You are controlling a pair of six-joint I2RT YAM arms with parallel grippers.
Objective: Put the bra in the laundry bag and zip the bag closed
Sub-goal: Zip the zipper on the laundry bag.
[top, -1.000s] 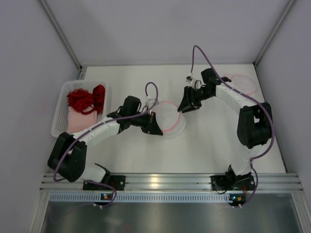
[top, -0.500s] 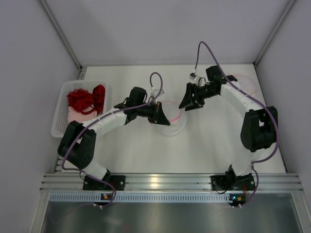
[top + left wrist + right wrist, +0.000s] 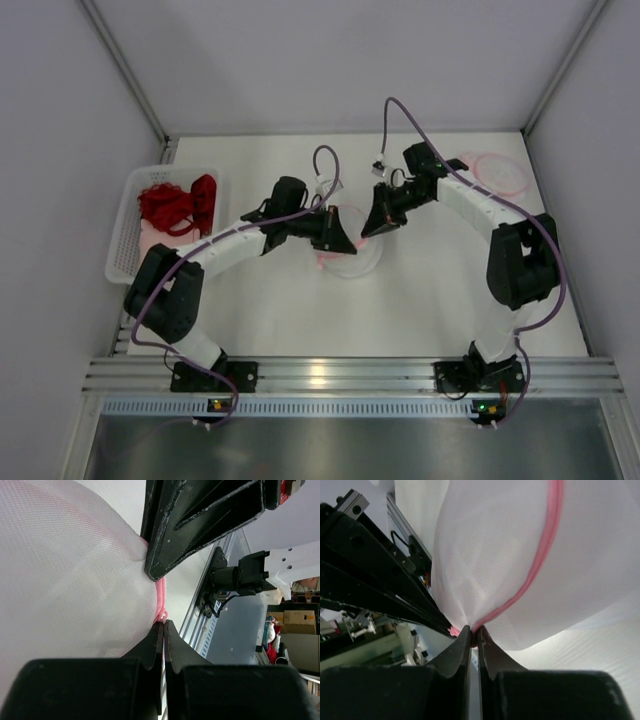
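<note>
The laundry bag [image 3: 356, 256], round white mesh with a pink zip rim, lies mid-table. My left gripper [image 3: 343, 238] is shut on its pink rim, and in the left wrist view the tips [image 3: 163, 624] pinch pink trim beside the mesh [image 3: 65, 580]. My right gripper [image 3: 373, 228] meets the bag from the other side. In the right wrist view it [image 3: 474, 629] is shut on the pink rim, where the mesh [image 3: 510, 550] bunches upward. The red bra [image 3: 178, 204] lies in the white basket [image 3: 124, 238] at the far left, away from both grippers.
A second round mesh bag with pink trim [image 3: 497, 172] lies flat at the back right. A pale pink cloth [image 3: 160, 246] sits in the basket under the bra. Walls close in the table at left, right and back.
My right gripper shifted slightly at the bag's rim and closed on it. The left gripper stayed shut on the rim, shifting slightly right and lifting the bag's edge.
</note>
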